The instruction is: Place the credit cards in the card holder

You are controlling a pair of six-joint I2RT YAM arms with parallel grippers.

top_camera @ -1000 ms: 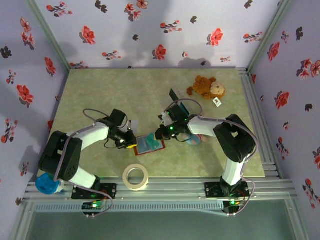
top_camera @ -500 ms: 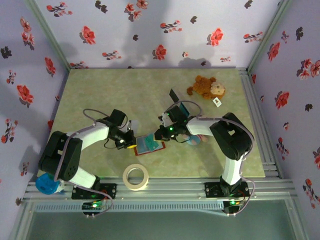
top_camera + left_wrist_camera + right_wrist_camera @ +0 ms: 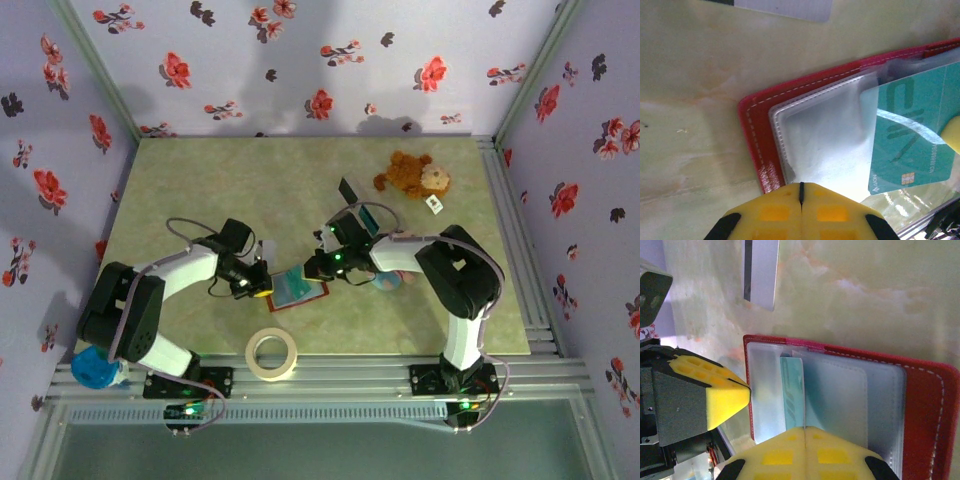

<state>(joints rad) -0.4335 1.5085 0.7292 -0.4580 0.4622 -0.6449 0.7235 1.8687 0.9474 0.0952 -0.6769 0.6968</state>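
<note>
The pale green marbled table (image 3: pixel 200 190) carries an open red card holder (image 3: pixel 300 290) near its front. A roll of tape (image 3: pixel 272 354) lies at the front edge, a brown plush toy (image 3: pixel 413 176) towards the back right, and a grey card (image 3: pixel 761 272) flat near the holder.

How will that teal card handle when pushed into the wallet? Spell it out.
The teal card looks thin, flat and unbent, so probably stiff and light. Its glossy face suggests it may slip. The clear sleeve wrinkles, so it may buckle.
</note>
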